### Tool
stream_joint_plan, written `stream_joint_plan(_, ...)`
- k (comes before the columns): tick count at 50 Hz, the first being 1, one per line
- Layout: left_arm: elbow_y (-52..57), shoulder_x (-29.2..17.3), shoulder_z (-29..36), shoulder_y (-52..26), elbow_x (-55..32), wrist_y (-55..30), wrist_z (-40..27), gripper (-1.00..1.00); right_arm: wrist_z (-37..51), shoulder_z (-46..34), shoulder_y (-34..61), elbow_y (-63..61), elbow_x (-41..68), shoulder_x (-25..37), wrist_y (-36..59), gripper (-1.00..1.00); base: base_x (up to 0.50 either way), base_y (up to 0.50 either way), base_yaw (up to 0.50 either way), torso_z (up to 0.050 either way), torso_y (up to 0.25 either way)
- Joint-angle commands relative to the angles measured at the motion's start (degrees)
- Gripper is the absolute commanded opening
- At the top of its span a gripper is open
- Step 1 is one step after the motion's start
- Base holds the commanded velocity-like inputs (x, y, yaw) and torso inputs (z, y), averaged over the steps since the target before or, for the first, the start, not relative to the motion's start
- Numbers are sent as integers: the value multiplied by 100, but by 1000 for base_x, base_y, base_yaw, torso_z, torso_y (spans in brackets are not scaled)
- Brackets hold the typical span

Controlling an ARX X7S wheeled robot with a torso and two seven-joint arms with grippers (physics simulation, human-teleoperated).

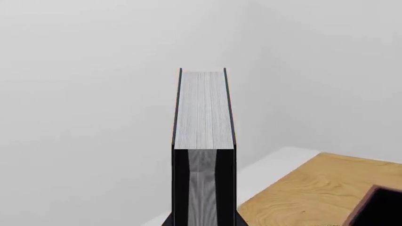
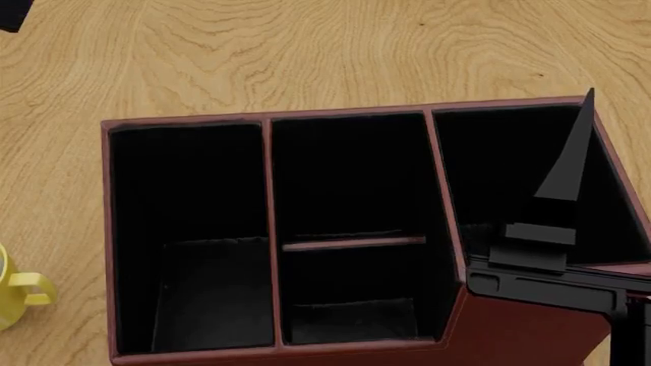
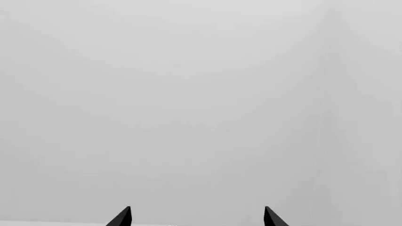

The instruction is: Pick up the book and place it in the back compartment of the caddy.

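Black-covered book (image 1: 203, 141) is pinched in the left gripper (image 1: 204, 221), page edges facing the wrist camera, held above the tabletop (image 1: 314, 188). Right gripper (image 3: 197, 217) is spread, empty, facing blank wall. Caddy (image 2: 107, 244) sits on the wood; back compartment (image 2: 351, 179) holds nothing. Yellow mug (image 2: 20, 293) stands left of the caddy.

Bare simulated room: wooden tabletop (image 2: 305, 53), blank grey walls (no furnishings).

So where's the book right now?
The book is held up in the left gripper, filling the middle of the left wrist view, raised above the wooden table edge; only a dark corner of it shows in the head view.
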Motion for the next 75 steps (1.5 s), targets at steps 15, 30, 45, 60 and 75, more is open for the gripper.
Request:
stream_joint_plan(15,-202,162,448,-785,-396,-196,610,-100,42,-20,10,-28,15,32,7,100,0,0,0,0,1)
stream_joint_plan(30,-306,312,902,-1089,-377,-111,1325,-100,139,-5,142,-139,178,108,104,100,0,0,0,1,1)
stream_joint_plan(45,-524,566,1381,-1520,-361,-87,2035,-100,191,20,167,-167,251,172,108,100,0,0,0,0,1)
stream_joint_plan(60,-705,861,1993,-2087,-234,-397,2405,-100,239,93,-104,-159,168,287,-96,100,0,0,0,1,1)
stream_joint_plan(75,-699,1140,2511,-2497,-248,-763,2629,-100,310,212,-439,-177,88,442,-357,100,0,0,0,0,1)
